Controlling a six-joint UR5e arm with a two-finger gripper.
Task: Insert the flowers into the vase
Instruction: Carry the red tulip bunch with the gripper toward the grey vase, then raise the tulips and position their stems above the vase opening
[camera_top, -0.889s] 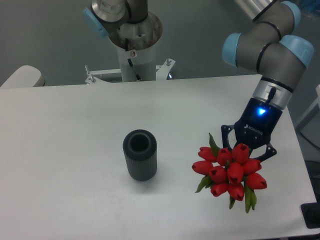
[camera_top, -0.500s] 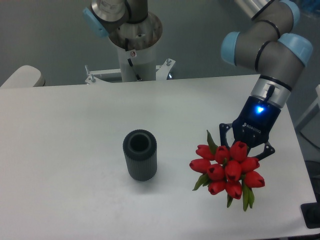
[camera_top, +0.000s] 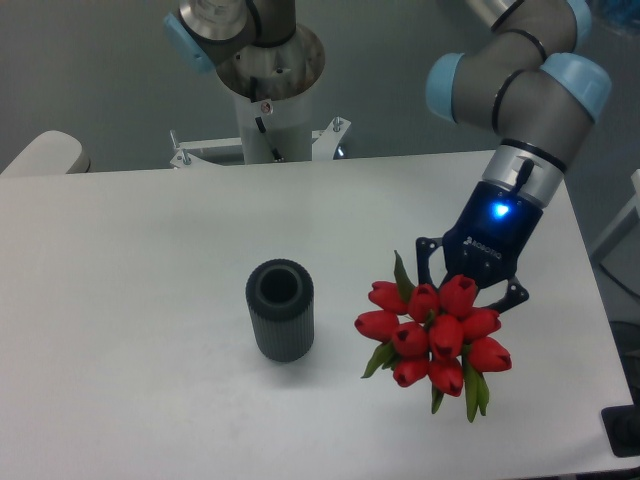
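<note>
The flowers are a tight bunch of red tulip buds with green leaves, held in the air to the right of the vase. The gripper is shut on the bunch from behind, its fingertips hidden by the buds. The vase, a short dark grey ribbed cylinder with an open round mouth, stands upright on the white table left of the flowers, with a gap between them.
A second robot base stands at the table's far edge, behind the vase. The table's right edge and front edge lie close to the flowers. A pale rounded object sits at the far left.
The gripper has carried the flowers to the left and slightly up, closer to the vase. The vase has not moved.
</note>
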